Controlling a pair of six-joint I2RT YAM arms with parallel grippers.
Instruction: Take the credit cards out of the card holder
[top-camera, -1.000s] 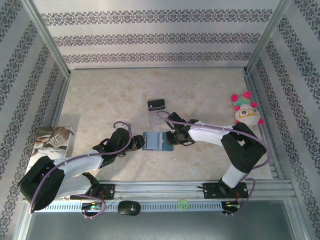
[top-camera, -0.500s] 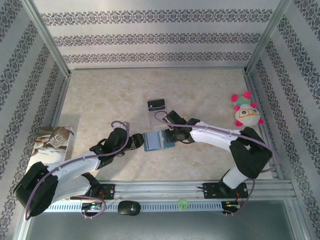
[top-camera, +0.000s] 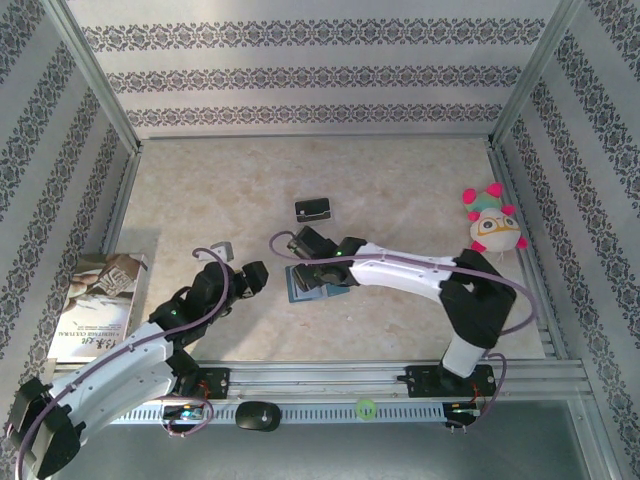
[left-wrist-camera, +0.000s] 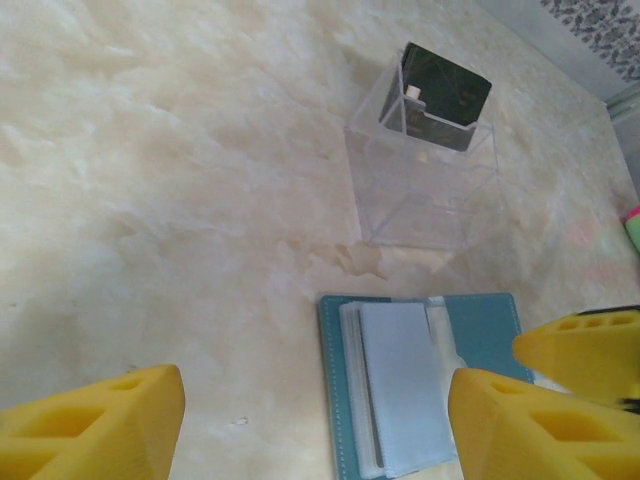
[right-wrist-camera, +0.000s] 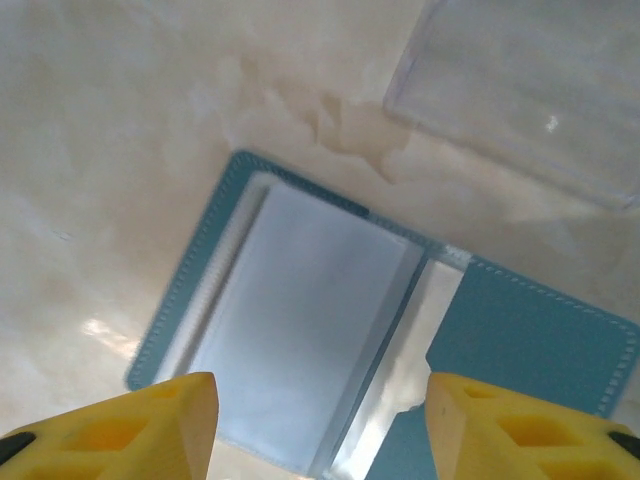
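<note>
The teal card holder (left-wrist-camera: 400, 395) lies open and flat on the table, its stack of frosted sleeves (right-wrist-camera: 300, 330) facing up. The credit cards are hidden; I cannot make any out inside the sleeves. My right gripper (right-wrist-camera: 320, 395) hovers open directly above the holder (top-camera: 300, 288), one yellow finger over each side, touching nothing. My left gripper (left-wrist-camera: 315, 390) is open and empty, set back to the holder's left (top-camera: 255, 278). The right gripper's yellow finger (left-wrist-camera: 585, 350) shows at the edge of the left wrist view.
A clear plastic stand (left-wrist-camera: 425, 185) with a black piece (left-wrist-camera: 445, 85) in it stands just beyond the holder (top-camera: 312, 215). A booklet (top-camera: 95, 300) lies at the left edge. A plush toy (top-camera: 493, 222) sits at the right. Metal frame posts border the table.
My left arm has drawn back to the left, away from the holder, its jaws a little wider. My right gripper has slid left over the holder and opened.
</note>
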